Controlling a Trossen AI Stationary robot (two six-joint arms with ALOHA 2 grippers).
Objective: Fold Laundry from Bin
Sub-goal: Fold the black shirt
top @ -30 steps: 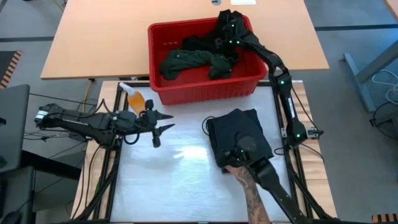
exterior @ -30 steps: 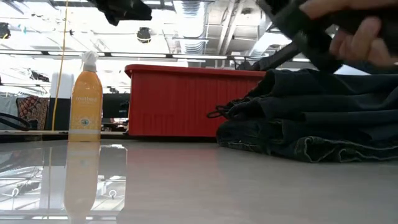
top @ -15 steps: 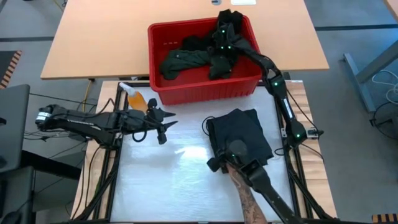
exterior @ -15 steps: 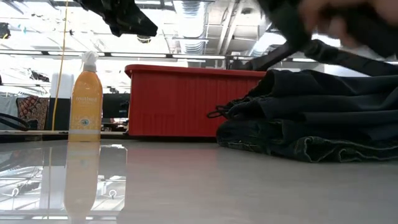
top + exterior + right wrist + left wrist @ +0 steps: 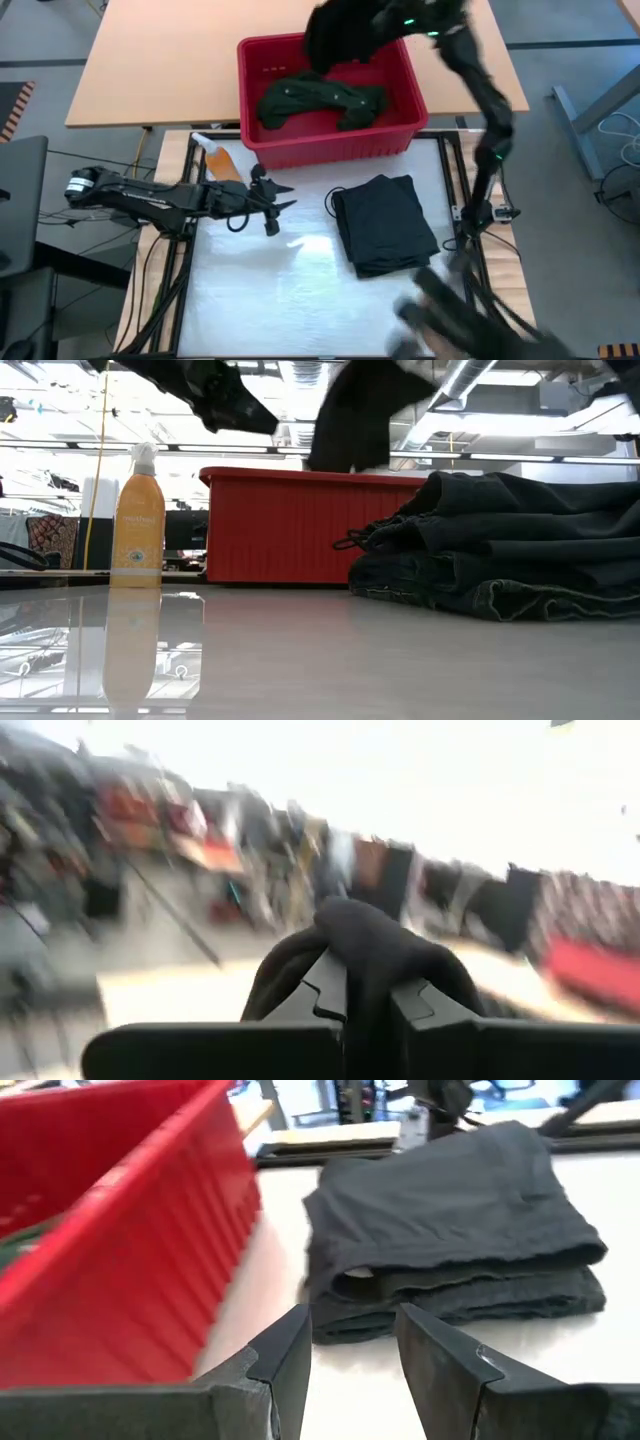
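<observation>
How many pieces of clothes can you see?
3: a black piece hanging from the right tool above the red bin, a green shirt inside it, and folded jeans on the table. More may hide underneath.

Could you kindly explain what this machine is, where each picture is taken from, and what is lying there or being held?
It is a table robot with two dark arms, each ending in a two-finger pincer. One picture looks straight down, one looks level across the tabletop, and two come from cameras on the wrists. On the white table lie a folded stack of dark clothes, an orange bottle and a red bin with a dark green shirt inside. The right pincer is shut on a black garment, lifting it above the bin. The left pincer waits open over the table, near the bottle.
</observation>
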